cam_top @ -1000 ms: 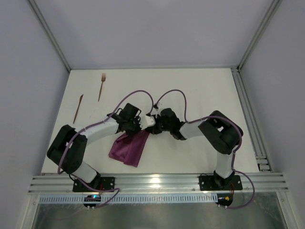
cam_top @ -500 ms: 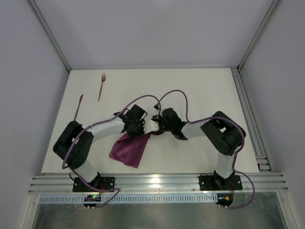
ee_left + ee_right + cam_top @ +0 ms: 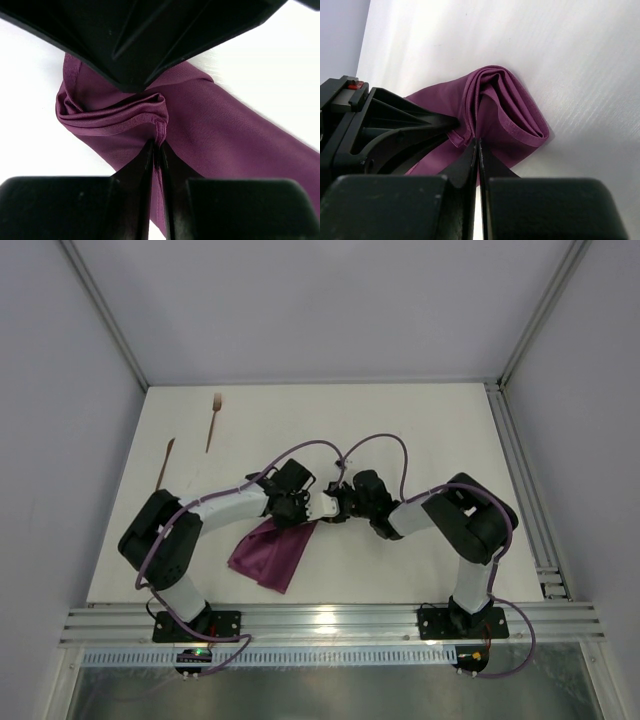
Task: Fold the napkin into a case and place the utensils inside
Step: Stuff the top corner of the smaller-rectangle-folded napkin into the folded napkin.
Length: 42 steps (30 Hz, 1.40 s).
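- Lying near and left of centre on the white table (image 3: pixel 430 440), the plum-purple shiny cloth napkin (image 3: pixel 268 558) is partly folded, its far right end bunched up.
- Left gripper (image 3: pixel 156 150): jaws pinched on a fold of that end.
- Right gripper (image 3: pixel 477 145): jaws clamped on the same end, facing the left one.
- Thin brown wooden knife-like stick (image 3: pixel 164 462), then the small brown wooden fork (image 3: pixel 213 420), lie far left, well apart from the napkin.

A robotics lab test cell: a bare white table (image 3: pixel 420 430) boxed in by plain pale wall panels (image 3: pixel 320 300) on aluminium framing posts (image 3: pixel 102 310). A slotted aluminium rail (image 3: pixel 330 620) along the table's near edge carries two bolted-down robot arms (image 3: pixel 215 508) trailing purple cables (image 3: pixel 300 447).
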### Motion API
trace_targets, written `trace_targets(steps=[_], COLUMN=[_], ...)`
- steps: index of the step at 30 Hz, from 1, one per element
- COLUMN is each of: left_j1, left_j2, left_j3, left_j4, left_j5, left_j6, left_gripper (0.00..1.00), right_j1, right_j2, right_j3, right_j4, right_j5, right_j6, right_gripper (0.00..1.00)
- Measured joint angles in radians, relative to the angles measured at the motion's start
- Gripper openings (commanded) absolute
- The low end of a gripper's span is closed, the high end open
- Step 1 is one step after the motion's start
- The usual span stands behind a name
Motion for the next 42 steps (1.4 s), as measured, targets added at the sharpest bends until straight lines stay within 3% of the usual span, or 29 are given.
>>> trace_targets(steps=[18, 30, 42], left_j1=[-0.060, -0.059, -0.041], left_j2=[0.116, 0.118, 0.125], left_j3=[0.141, 0.175, 0.144], left_j4=[-0.042, -0.056, -0.005], left_j5=[-0.011, 0.066, 0.100], left_j6=[-0.071, -0.146, -0.170], left_gripper=[0.18, 0.20, 0.18], right_j1=[-0.028, -0.024, -0.025], right_j2=[0.008, 0.008, 0.016], right_j3=[-0.031, -0.044, -0.042], right_j4=[0.034, 0.116, 0.093], right_j5=[0.010, -0.007, -0.007], right_j6=[0.075, 0.104, 0.102], right_gripper=[0.04, 0.04, 0.04])
